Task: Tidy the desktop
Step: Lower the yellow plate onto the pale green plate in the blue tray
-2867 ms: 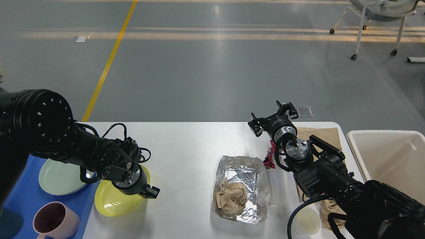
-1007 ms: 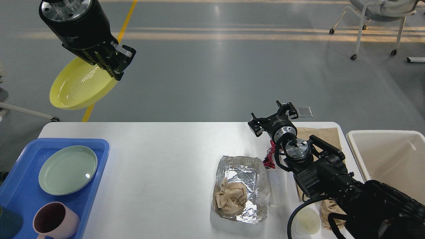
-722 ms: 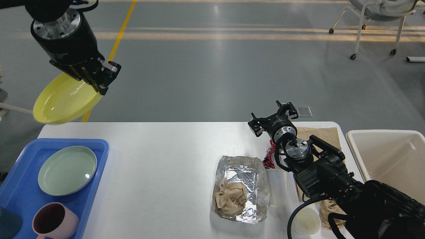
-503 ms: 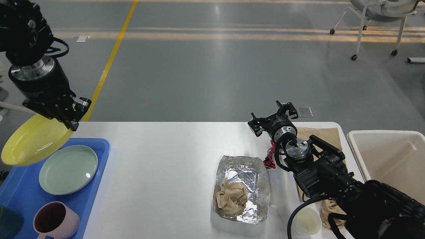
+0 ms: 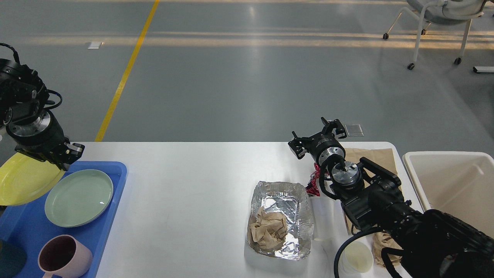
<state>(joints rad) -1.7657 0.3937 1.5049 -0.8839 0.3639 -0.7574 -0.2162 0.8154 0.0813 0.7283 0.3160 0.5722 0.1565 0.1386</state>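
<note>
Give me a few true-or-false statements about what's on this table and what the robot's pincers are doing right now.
1. The left pincer holds a yellow plate. True.
2. The green plate sits in the cream bin. False: it lies on the blue tray; the cream bin looks empty.
3. Crumpled brown paper lies in the foil tray. True.
4. The pink mug stands beside the foil tray. False: it is on the blue tray.
5. The right pincer holds a cup. False: it is open, holding nothing.

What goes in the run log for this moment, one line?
left claw: holding round yellow plate over blue plastic tray edge | right claw: open, empty, above white desktop | crumpled-paper foil tray: untouched
</note>
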